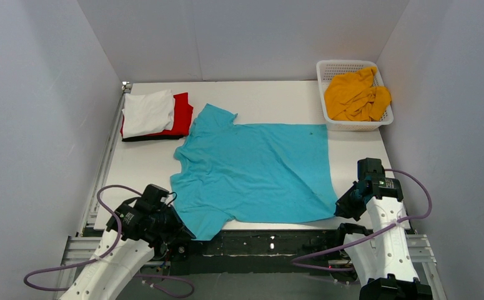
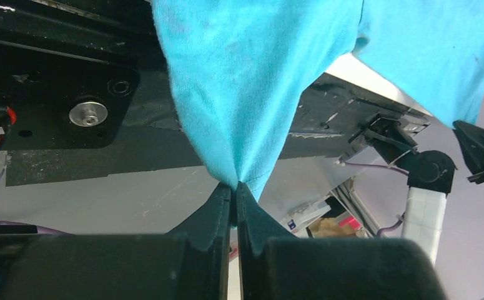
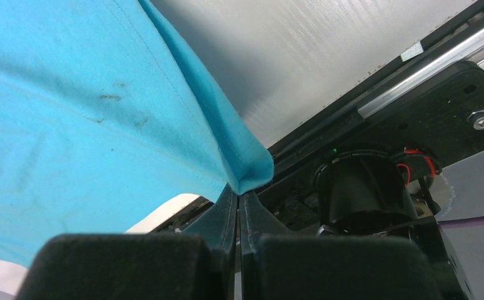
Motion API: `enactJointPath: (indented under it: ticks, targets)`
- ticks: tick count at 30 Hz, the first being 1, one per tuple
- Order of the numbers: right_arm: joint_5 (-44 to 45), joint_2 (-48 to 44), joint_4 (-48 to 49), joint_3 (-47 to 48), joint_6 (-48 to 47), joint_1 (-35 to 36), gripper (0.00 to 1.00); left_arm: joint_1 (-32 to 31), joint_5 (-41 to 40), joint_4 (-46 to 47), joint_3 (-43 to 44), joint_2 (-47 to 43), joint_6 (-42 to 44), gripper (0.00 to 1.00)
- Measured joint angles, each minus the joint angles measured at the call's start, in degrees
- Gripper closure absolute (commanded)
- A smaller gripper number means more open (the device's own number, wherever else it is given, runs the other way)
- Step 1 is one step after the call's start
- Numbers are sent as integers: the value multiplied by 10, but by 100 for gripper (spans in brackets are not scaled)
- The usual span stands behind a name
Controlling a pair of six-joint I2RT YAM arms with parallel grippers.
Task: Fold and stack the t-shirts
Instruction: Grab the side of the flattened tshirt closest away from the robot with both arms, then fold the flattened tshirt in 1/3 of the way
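Note:
The turquoise t-shirt (image 1: pixel 255 169) lies spread flat on the table, its near sleeve hanging over the front edge. My left gripper (image 1: pixel 186 236) is shut on that near sleeve; in the left wrist view the cloth (image 2: pixel 251 81) funnels down into the closed tips (image 2: pixel 234 187). My right gripper (image 1: pixel 340 206) is shut on the near right hem corner; in the right wrist view the corner (image 3: pixel 248 172) is pinched at the tips (image 3: pixel 238 192). A folded white shirt (image 1: pixel 147 112) lies on a red one (image 1: pixel 183 112) and a black one (image 1: pixel 145 137) at back left. The mustard-yellow shirt (image 1: pixel 355 95) is crumpled in the basket.
The white lattice basket (image 1: pixel 351 125) stands at the back right corner. White walls close in the table on three sides. The black base rail (image 1: pixel 270 242) runs along the near edge between the arms.

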Motion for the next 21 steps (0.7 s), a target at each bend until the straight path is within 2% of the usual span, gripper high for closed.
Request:
enactJointPath:
  ticks: [3, 8, 16, 21]
  targets:
    - [0, -3, 0, 2, 0, 0, 99, 0, 5, -4, 4, 15, 11, 100]
    - [1, 3, 1, 9, -3, 0, 99, 0, -23, -31, 53, 99, 45, 100]
    - [-2, 44, 23, 44, -15, 0, 99, 0, -64, 47, 111, 227, 66, 100]
    - [-14, 110, 50, 80, -27, 0, 99, 10, -108, 68, 195, 305, 87, 100]
